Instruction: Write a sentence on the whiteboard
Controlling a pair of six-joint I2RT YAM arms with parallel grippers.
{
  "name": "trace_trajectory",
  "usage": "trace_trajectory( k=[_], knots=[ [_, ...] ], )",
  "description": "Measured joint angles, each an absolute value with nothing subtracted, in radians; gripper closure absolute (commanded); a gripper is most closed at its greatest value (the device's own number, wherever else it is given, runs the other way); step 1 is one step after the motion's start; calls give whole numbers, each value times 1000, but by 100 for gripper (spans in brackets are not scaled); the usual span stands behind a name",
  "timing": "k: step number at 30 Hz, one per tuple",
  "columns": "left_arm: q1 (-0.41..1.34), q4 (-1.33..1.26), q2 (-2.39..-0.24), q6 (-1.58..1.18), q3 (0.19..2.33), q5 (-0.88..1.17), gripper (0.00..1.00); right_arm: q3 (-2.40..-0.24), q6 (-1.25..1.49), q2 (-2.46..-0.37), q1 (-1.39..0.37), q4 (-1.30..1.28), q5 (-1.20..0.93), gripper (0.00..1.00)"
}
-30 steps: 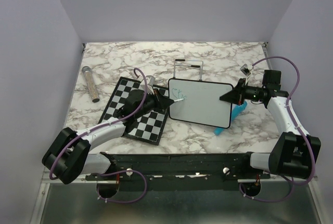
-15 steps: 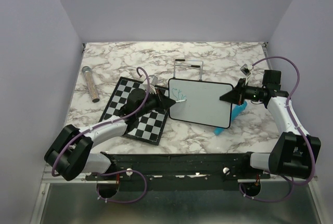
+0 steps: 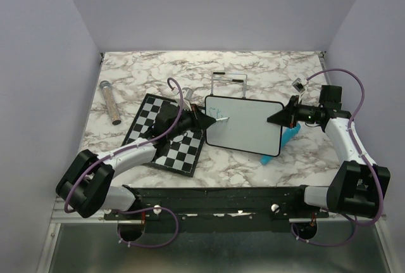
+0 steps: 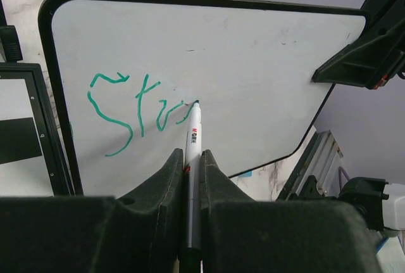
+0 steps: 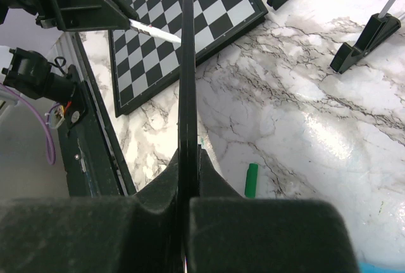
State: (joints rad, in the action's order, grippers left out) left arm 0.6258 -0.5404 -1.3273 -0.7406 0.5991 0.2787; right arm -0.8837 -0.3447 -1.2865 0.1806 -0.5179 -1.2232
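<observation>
- The whiteboard (image 3: 243, 124) sits at the centre of the top view, between the two arms, its left edge just beside the chessboard (image 3: 166, 133).
- The board appears lifted off the marble table (image 3: 266, 70). How steeply it tilts cannot be told from above.
- The right gripper (image 3: 273, 119) reaches in from the right of the frame, with its jaws clamped on the whiteboard's right edge.
- In the right wrist view the board shows edge-on as a thin dark line (image 5: 187, 64) running up from between the two fingers (image 5: 187, 159).
- The left gripper (image 3: 212, 120) comes from the lower left, over the chessboard, its jaws closed tight on a white marker (image 3: 219, 120).
- In the left wrist view the marker (image 4: 193, 140) stands between the fingers (image 4: 192, 156), and its dark tip touches the board's face (image 4: 240, 57).
- The sentence (image 4: 136, 111) is only a few teal-green strokes so far, in the left half of the board in that view. It reads roughly "Stu", and the tip rests at its right end.
- From above, the lettering (image 3: 215, 105) is a faint mark near the board's upper left corner.
- A light-blue object (image 3: 288, 137) lies partly under the board's lower right corner.
- A wire stand (image 3: 228, 80) is just behind the board's top edge.
- A speckled cylinder (image 3: 110, 102) lies at the far left of the table, well apart from the board.
- A small green piece (image 5: 252, 180) lies on the marble in the right wrist view.
</observation>
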Motion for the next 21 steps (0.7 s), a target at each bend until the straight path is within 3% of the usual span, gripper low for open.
trace_trajectory(
  k=[21],
  knots=[
    [626,-489,-1343,-721,599,327,100,-884,-344,-1287,181,-518,-1222,100]
  ],
)
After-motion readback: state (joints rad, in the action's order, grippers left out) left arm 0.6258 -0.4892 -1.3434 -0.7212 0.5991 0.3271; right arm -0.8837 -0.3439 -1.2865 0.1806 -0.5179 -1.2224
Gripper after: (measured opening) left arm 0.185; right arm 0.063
